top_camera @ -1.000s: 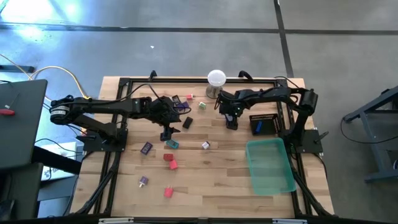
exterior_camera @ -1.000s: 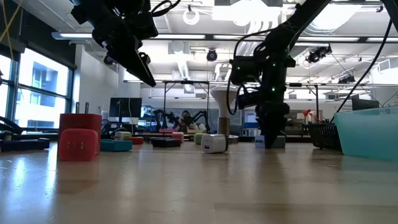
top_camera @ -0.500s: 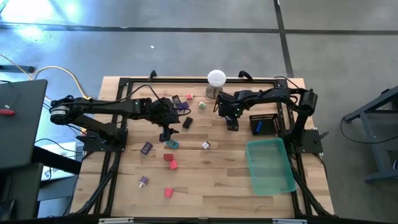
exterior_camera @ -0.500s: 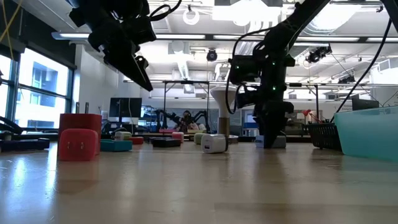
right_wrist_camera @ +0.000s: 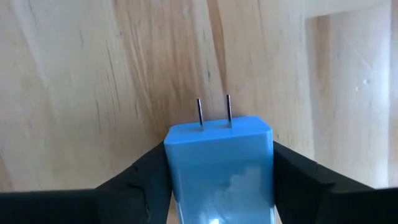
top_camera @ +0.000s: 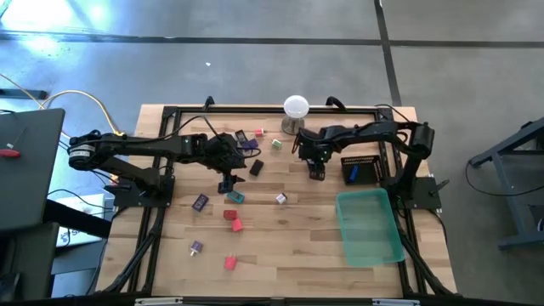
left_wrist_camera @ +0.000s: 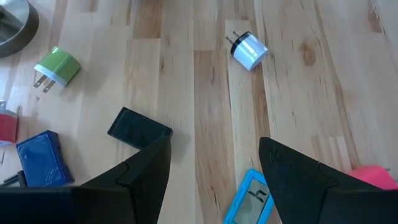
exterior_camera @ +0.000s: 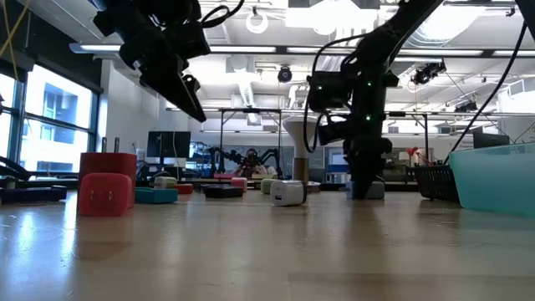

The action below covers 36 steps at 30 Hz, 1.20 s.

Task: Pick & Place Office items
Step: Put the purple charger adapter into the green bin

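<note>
Sitting on the wood table: scattered office bits | left gripper hangs open over the teal piece, nothing held | right gripper pinches a blue plug block low near the white ball

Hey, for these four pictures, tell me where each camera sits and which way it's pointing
High: overhead, straight down on table; both arms.
Low: tabletop height, level across into the room; both arms come from above.
Left wrist: down past open left gripper.
Right wrist: down past right gripper, closed on blue charger.
Shared: white charger in left wrist, high, low.
</note>
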{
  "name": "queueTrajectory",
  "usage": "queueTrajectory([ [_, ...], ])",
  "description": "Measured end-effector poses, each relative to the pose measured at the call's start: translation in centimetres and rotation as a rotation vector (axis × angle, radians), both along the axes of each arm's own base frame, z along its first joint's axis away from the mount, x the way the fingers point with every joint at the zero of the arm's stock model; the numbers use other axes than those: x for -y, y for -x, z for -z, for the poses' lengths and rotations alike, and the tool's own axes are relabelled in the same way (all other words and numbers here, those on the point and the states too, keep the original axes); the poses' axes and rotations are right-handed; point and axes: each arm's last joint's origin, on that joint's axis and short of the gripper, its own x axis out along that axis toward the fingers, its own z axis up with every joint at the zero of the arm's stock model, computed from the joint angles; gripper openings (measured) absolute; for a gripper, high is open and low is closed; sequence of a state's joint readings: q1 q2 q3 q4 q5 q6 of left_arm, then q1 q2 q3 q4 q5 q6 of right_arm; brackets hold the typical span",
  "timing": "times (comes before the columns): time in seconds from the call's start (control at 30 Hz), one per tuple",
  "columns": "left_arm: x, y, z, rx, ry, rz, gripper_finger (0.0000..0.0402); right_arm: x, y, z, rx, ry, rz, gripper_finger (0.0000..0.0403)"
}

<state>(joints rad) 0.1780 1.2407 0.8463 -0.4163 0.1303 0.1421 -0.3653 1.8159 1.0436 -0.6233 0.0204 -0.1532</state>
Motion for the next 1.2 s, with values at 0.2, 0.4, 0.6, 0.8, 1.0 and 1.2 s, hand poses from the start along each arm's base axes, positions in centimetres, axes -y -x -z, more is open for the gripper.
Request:
queueTrajectory([
  [0.2,0.0,0.0,0.0,-0.001,0.0,0.0,0.0234,-1.7,0.6,-4.2,0.077,0.13,0.033,0.0203],
  [0.4,0.0,0.0,0.0,-0.002,0.001,0.0,0.0234,-4.5,2.5,-9.0,0.191,0.138,0.089,0.0203],
  [0.6,0.0,0.0,0.0,-0.002,0.001,0.0,0.0234,-8.1,5.4,-12.0,0.208,0.094,0.176,0.0203],
  [0.8,0.0,0.0,0.0,-0.002,0.001,0.0,0.0234,-11.5,8.4,-13.4,0.159,0.024,0.322,0.0203],
  [1.0,0.0,0.0,0.0,0.003,0.0,0.0,0.0234,-14.4,9.9,-13.8,0.123,-0.056,0.496,0.0206],
  [1.2,0.0,0.0,0.0,0.002,0.001,-0.001,0.0234,-17.5,10.9,-13.3,0.086,-0.053,0.617,0.0203],
])
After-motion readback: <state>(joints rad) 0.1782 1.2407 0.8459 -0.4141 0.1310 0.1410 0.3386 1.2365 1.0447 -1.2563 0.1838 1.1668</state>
